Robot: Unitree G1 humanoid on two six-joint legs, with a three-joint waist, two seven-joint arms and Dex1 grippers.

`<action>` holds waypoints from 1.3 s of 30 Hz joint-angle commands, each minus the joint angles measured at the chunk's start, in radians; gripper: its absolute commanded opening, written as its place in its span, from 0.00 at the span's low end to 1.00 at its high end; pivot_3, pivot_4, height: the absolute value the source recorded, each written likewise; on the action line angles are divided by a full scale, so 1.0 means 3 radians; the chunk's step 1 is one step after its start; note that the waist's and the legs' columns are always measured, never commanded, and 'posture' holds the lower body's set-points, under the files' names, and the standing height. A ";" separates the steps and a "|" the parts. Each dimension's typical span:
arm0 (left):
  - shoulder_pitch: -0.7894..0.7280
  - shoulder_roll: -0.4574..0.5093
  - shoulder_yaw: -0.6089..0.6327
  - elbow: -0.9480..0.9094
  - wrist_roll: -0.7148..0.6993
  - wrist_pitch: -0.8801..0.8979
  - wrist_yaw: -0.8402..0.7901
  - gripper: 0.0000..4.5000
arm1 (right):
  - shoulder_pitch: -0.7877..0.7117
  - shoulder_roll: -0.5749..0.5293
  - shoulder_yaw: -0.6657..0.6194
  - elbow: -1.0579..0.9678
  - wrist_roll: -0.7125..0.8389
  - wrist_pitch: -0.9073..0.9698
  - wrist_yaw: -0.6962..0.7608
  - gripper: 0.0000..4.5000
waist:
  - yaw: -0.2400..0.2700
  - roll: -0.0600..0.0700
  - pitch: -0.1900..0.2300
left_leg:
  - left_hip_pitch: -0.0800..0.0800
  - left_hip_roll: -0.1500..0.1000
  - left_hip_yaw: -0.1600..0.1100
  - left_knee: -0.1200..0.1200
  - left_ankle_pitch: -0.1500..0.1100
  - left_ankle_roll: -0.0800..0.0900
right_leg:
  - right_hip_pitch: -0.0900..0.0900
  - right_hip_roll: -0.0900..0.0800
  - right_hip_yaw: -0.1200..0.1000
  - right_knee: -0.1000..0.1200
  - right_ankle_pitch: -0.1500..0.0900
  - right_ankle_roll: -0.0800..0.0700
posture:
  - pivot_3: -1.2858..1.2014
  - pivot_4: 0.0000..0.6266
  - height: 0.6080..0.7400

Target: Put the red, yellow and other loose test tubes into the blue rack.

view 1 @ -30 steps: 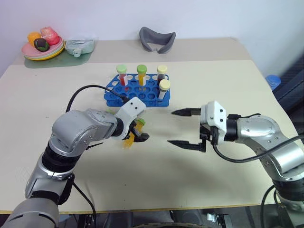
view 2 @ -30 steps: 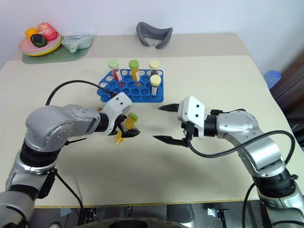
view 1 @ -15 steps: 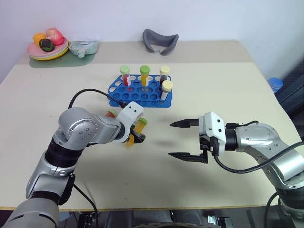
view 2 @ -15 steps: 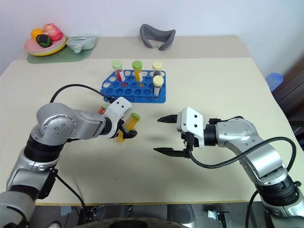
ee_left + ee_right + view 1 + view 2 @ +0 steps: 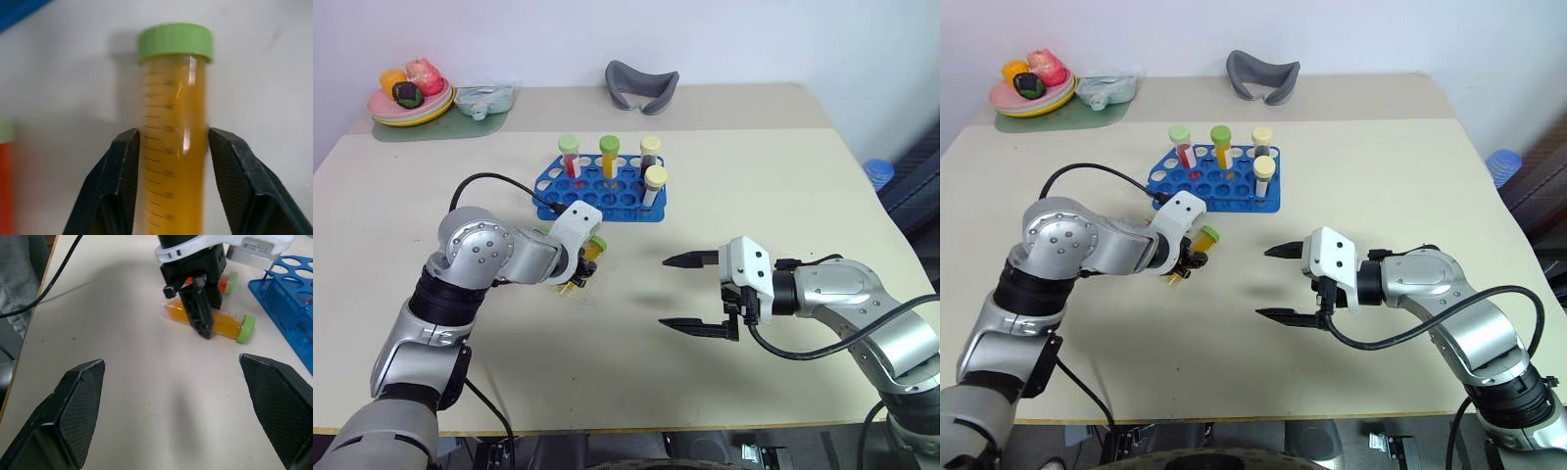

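Yellow tube between the left gripper's fingers on the table, just below the blue rack

The blue rack (image 5: 602,187) stands upper centre of the head view, holding four capped tubes (image 5: 610,155) upright. Just below it, left of centre, the yellow tube (image 5: 173,132) with a green cap lies flat on the table (image 5: 754,186), and the left gripper (image 5: 576,277) has its fingers (image 5: 117,183) on either side of it, not yet closed on it. A red tube (image 5: 226,282) lies just beside it. At lower right the right gripper (image 5: 690,293) hovers with jaws spread wide, holding nothing.
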 commanded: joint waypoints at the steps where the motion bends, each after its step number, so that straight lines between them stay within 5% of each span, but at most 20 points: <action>1: -0.0094 0.0086 -0.0089 0.0082 0.0131 0.0027 -0.0051 0.49 | 0.0000 0.0010 -0.0020 -0.0095 0.0009 -0.0038 -0.0009 1.00 | 0.0001 0.0000 0.0000 | 0.0000 0.0000 0.0000 0.0000 0.0000 0.0000 | 0.0000 0.0000 0.0000 0.0000 0.0000 0.0000 | 0.52 0.24 1.00; 25: -0.0182 0.0124 -0.0259 0.0229 0.0540 0.0027 -0.0447 0.49 | 0.0118 0.0025 0.0008 -0.0129 -0.0083 -0.0105 -0.0087 1.00 | 0.0000 0.0000 0.0000 | 0.0000 0.0000 0.0000 0.0000 0.0002 -0.0003 | 0.0001 0.0000 0.0000 0.0000 0.0000 0.0000 | 0.52 0.24 1.00; 30: -0.0197 0.0133 -0.0228 0.0227 0.0597 0.0027 -0.0461 0.18 | 0.0106 0.0025 0.0026 -0.0121 -0.0086 -0.0117 -0.0088 1.00 | -0.0002 0.0000 0.0000 | 0.0000 0.0000 0.0000 0.0000 0.0002 -0.0003 | 0.0001 0.0000 0.0000 0.0000 0.0000 0.0000 | 0.52 0.24 1.00; 39: -0.0238 0.0199 -0.0106 0.0013 0.0605 0.0027 -0.0525 0.18 | 0.0085 0.0020 0.0023 -0.0128 -0.0075 -0.0097 -0.0095 1.00 | -0.0004 0.0000 0.0000 | 0.0000 0.0000 0.0000 -0.0001 0.0001 -0.0002 | 0.0000 0.0000 0.0000 0.0000 0.0000 0.0000 | 0.52 0.24 1.00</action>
